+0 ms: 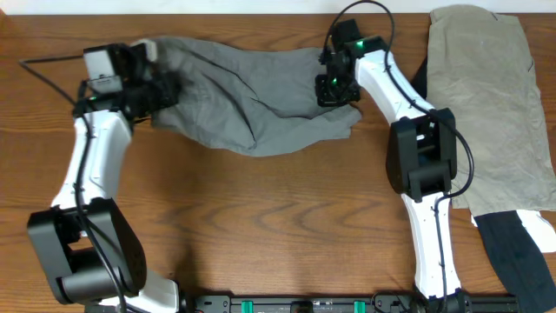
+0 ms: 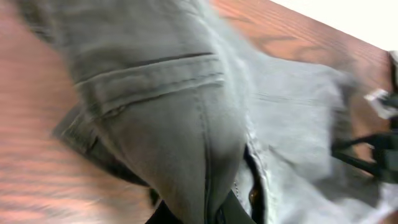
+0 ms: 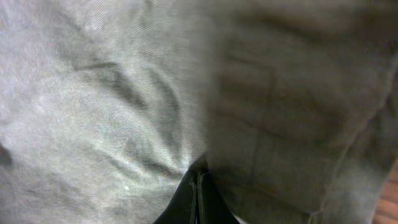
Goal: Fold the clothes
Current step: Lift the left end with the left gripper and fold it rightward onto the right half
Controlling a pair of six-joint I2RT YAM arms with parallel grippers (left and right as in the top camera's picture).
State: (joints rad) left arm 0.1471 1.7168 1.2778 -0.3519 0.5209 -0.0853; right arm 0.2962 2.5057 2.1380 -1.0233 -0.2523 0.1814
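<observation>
Shorts [image 1: 252, 100] look limp, light, creasing woven cotton; left gripper [image 1: 163, 91] and right gripper [image 1: 335, 87] each pinch closed on opposite ends, thick seams probably gripping best.

Brown wood-grain table [image 1: 261, 217] fills the view, evenly and softly lit

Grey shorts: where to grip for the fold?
Opposite ends, from above, one arm each: the shorts lie spread left to right. Left gripper is shut on the seamed left end, right gripper on the right end; the wrinkled middle is loose.
</observation>
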